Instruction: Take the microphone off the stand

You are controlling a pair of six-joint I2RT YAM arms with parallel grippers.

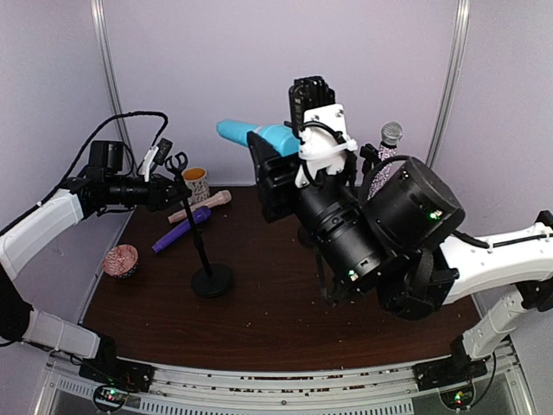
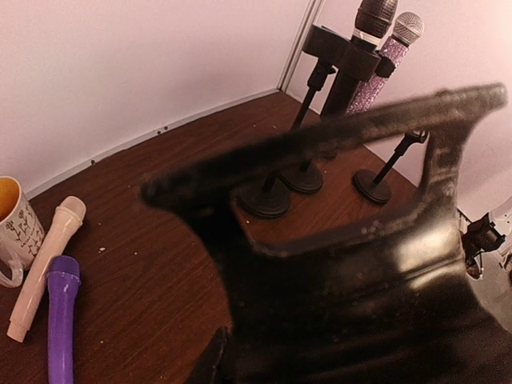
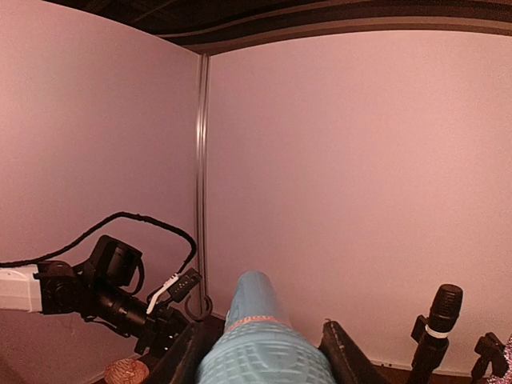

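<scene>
My right gripper is raised high over the middle of the table and shut on a light blue microphone, which points back-left. In the right wrist view the microphone lies between both black fingers. The empty black stand stands at mid-left, with its clip at the top. My left gripper is closed around the stand's upper pole just under the clip. In the left wrist view a blurred black mass covers the middle and lower right and hides the jaws.
A mug, a pink microphone and a purple microphone lie at the back left. A pink cupcake-like object sits near the left edge. A glitter microphone and a black one stand in stands at the back right.
</scene>
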